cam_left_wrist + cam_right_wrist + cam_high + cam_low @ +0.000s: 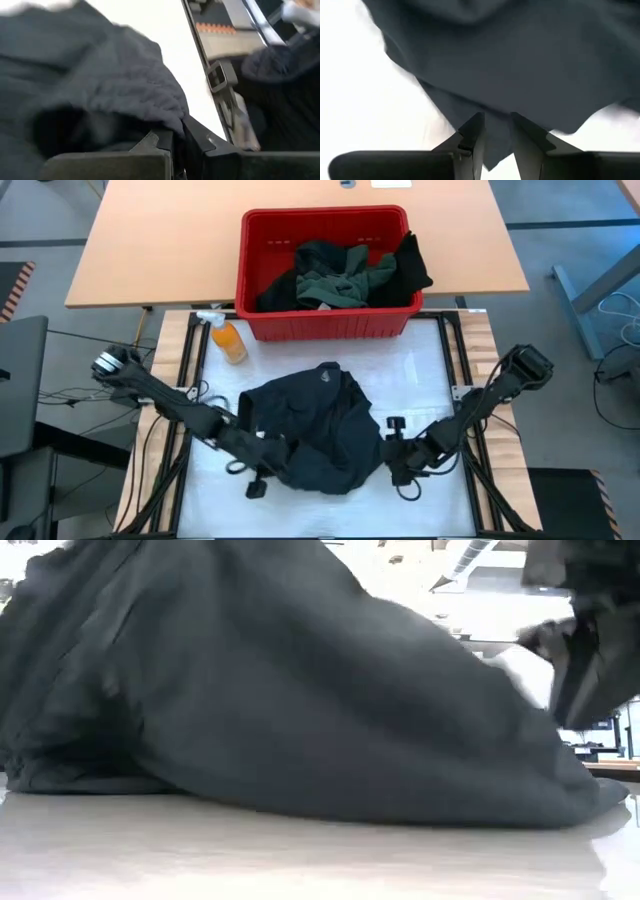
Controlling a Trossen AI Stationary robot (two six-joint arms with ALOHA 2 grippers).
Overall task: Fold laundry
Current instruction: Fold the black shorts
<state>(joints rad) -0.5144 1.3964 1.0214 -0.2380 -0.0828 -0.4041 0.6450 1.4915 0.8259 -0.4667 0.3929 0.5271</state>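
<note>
Limp, light black garment [310,430]: left gripper [258,448] pinches its nine o'clock edge shut, right gripper [392,448] is open over the three o'clock hem.

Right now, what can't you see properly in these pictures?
- Low view: the crumpled black cloth garment fills the frame, hiding the red plastic basket.
- High view: the clothes inside the basket are a tangled heap; pieces can't be counted.
- Left wrist view: cloth covers the left gripper tips.

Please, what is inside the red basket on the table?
Inside the red basket lies a heap of laundry: a dark green garment in the middle and a black garment at one end. Whatever is below them, and the basket's bottom, is covered.
</note>
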